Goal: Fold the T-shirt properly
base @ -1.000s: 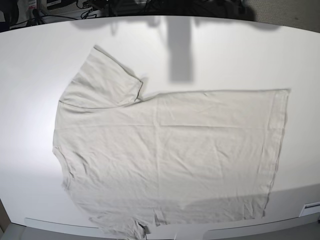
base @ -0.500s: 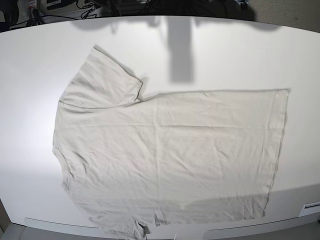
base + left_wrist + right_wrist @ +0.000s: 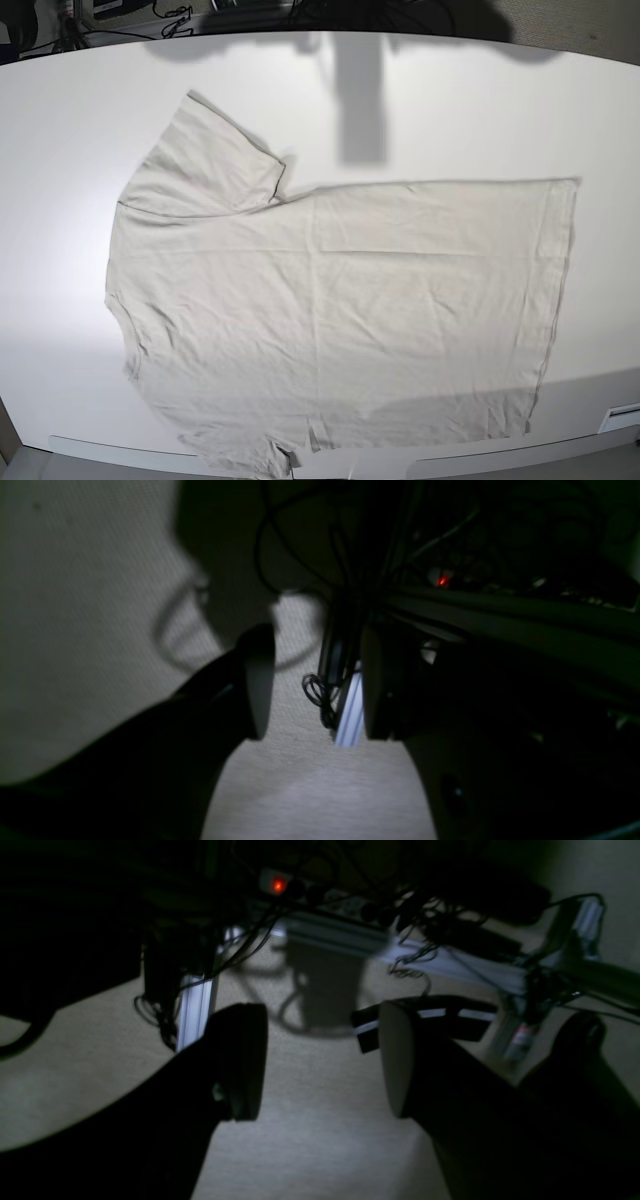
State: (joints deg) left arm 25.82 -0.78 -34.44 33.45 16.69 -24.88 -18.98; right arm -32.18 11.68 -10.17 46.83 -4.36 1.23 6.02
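The T-shirt (image 3: 330,310) lies flat on the worktop (image 3: 480,110). Left gripper (image 3: 312,685) and right gripper (image 3: 322,1060) hang with fingers apart, holding nothing between them.

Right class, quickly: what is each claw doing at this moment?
Left claw: open, holding nothing.
Right claw: open, holding nothing.

White desk (image 3: 470,110) spans the base view; a dark upright shadow falls on it at the far edge, near the middle. Tangled black cables (image 3: 175,18) lie beyond the far left corner. Both wrist views show dim beige flooring (image 3: 310,1140). Right wrist view: red indicator light (image 3: 277,886), aluminium rail (image 3: 192,1007), dark cable bundles (image 3: 430,920). Left wrist view: a second red light (image 3: 442,581), hanging cables (image 3: 320,695).
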